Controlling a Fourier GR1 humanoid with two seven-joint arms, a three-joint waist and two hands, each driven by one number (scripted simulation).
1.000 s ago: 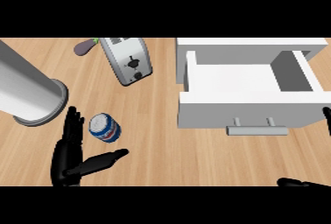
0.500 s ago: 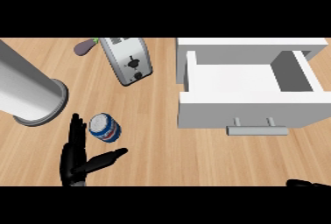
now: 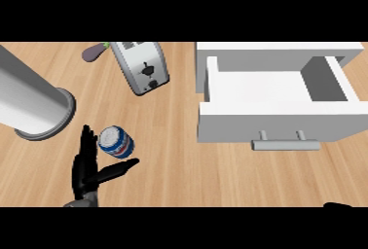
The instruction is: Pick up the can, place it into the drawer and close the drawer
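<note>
Left hand [image 3: 87, 168] is held open, fingers straight, thumb spread; the upright can [image 3: 115, 142] is flanked just right of the fingers.

Looking down on the wooden tabletop [image 3: 215, 170], we see our left hand [image 3: 87, 168] low at the left, fingers straight and thumb spread out to the right. The can [image 3: 115, 142] stands just beside those fingers, in the gap above the thumb; we cannot tell whether they touch it. The white drawer [image 3: 277, 102] stands open at the right, handle toward us. A toaster [image 3: 144, 66] lies at the top, a large grey cylinder [image 3: 28, 104] at the left. Only a dark sliver of our right hand [image 3: 336, 204] shows at the lower right edge.
</note>
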